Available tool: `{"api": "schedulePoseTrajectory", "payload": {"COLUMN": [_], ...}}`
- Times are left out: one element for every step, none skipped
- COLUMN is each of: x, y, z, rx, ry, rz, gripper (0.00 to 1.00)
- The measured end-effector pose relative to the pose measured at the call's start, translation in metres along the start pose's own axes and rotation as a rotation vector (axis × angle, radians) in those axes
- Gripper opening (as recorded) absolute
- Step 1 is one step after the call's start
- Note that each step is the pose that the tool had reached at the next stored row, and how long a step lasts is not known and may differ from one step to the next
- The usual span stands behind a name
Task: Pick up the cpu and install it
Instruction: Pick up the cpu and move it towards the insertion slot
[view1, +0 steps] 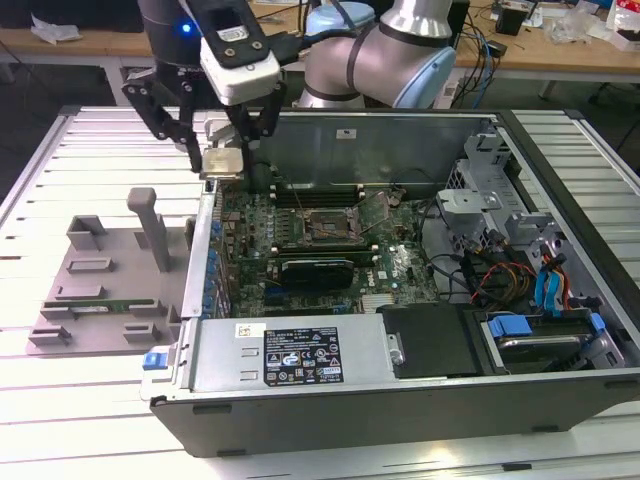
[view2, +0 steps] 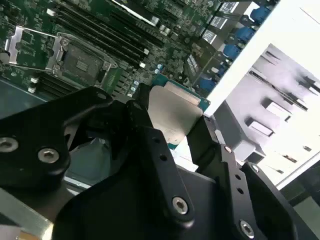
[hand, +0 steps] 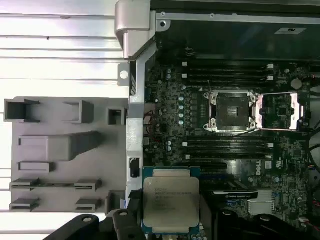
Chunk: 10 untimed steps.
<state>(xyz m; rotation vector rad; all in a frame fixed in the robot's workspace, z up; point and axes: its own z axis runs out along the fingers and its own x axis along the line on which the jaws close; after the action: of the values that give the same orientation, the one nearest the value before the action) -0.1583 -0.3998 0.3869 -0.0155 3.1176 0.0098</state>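
In the exterior view, the hand (view1: 222, 165) hangs in the upper left of the frame, its black fingers clamped on the cpu (view1: 222, 162). The chip is held flat in the air, above the wall of the open computer case (view1: 400, 425) on the exterior view's left. The black-framed socket (view1: 325, 228) lies on the green board near the middle of the frame, well apart from the chip. A grey fixture (view1: 100, 290) rests on the white slatted worktop (view1: 100, 150) at the exterior view's left, just beside the case.

In the second wrist view, the hand (view2: 175, 132) grips the cpu (view2: 172, 112) by two opposite edges, silver face showing. The socket (view2: 82, 62) sits open on the board beyond, its metal load plate (view2: 20, 45) swung aside.

In the first wrist view, the cpu (hand: 171, 202) is pinched in the hand (hand: 171, 222), over the board's edge near the case wall. The socket (hand: 232, 111) is apart from it, among the memory slots (hand: 225, 147).
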Motion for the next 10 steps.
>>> {"api": "schedulePoseTrajectory", "payload": {"x": [-0.0162, -0.0180, -0.0207, -0.0256, -0.0284, -0.0304, -0.0335, -0.0353, -0.0391, -0.0430], "y": [0.0000, 0.0000, 0.0000, -0.0001, -0.0001, -0.0001, -0.0001, -0.0001, -0.0002, -0.0002], "z": [0.0009, 0.0010, 0.0011, 0.0012, 0.0013, 0.0014, 0.0015, 0.0016, 0.0018, 0.0019], "rx": [0.0001, 0.0001, 0.0001, 0.0002, 0.0001, 0.0002, 0.0001, 0.0001, 0.0002, 0.0002], "ry": [0.0001, 0.0000, 0.0000, 0.0001, 0.0001, 0.0001, 0.0000, 0.0000, 0.0001, 0.0001], "rz": [0.000, 0.000, 0.000, 0.000, 0.000, 0.000, 0.000, 0.000, 0.000, 0.000], "gripper": [0.55, 0.55, 0.55, 0.55, 0.55, 0.55, 0.55, 0.55, 0.55, 0.55]}}
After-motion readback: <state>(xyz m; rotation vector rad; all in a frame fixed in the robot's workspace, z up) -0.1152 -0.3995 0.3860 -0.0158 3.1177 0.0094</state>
